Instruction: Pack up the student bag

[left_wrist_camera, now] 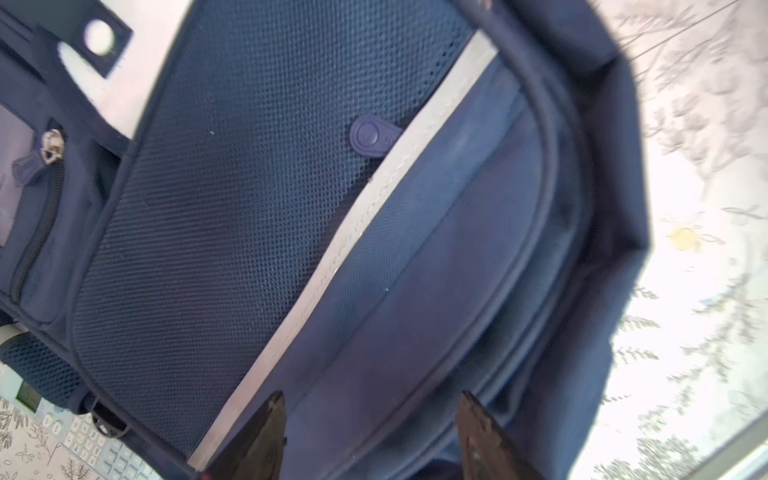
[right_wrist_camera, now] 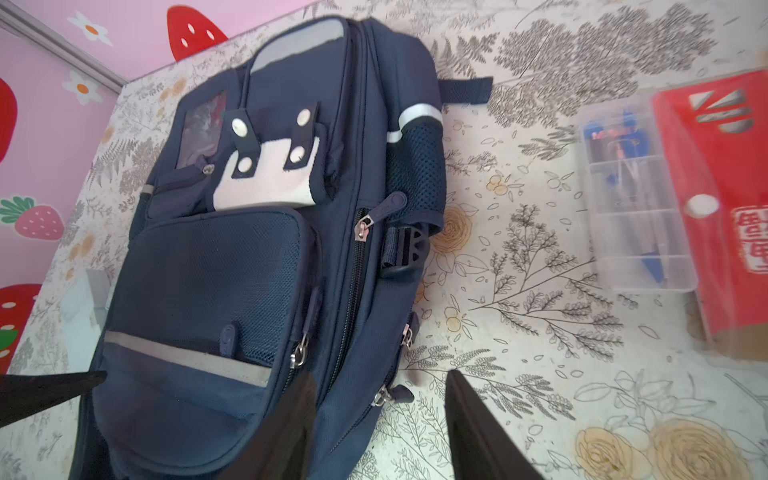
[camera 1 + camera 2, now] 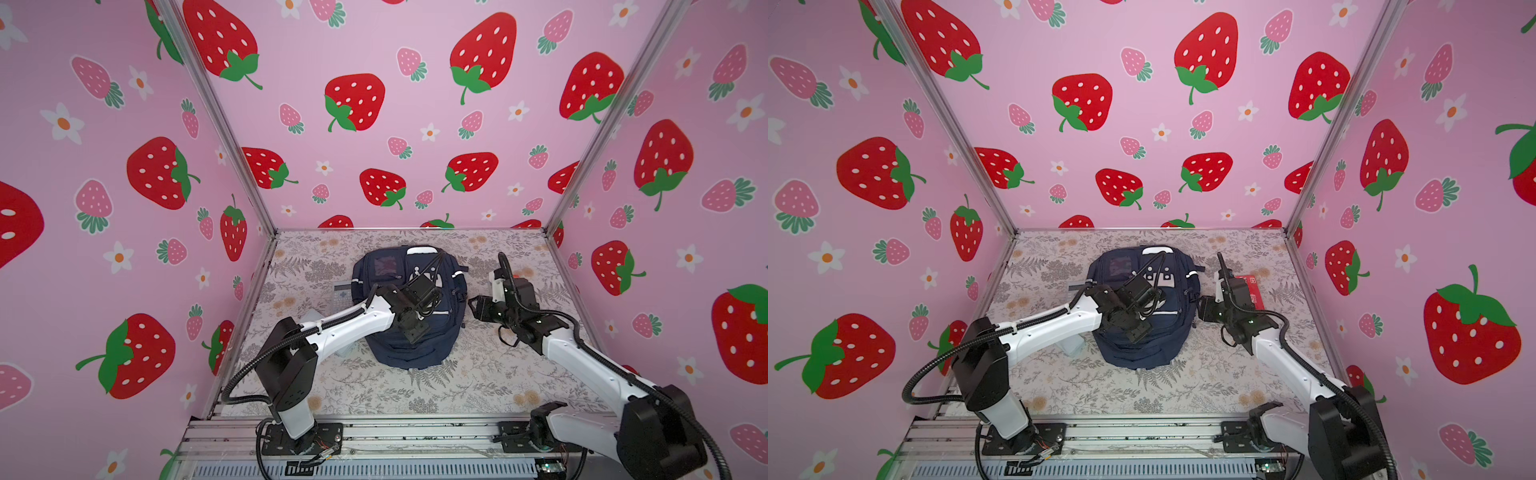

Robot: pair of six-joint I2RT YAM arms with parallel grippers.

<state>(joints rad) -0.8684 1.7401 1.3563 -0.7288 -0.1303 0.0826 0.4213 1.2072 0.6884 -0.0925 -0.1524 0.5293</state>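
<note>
The student bag (image 3: 399,353) is lying flat and front up in the middle of the table (image 3: 478,386), its top pointing to 12 o'clock, probably so that its zips are facing the arms. A calculator (image 3: 343,297) is lying at the bag's 9 o'clock. A red box (image 2: 715,199) and a clear plastic case (image 2: 636,199) are sitting towards its 2 o'clock, likely ready for packing.

The left gripper (image 1: 372,401) is hovering over the bag's lower front pocket, jaws partly apart, gripping nothing. The right gripper (image 2: 378,378) is hanging beside the bag's 3 o'clock edge, also partly open and empty.
</note>
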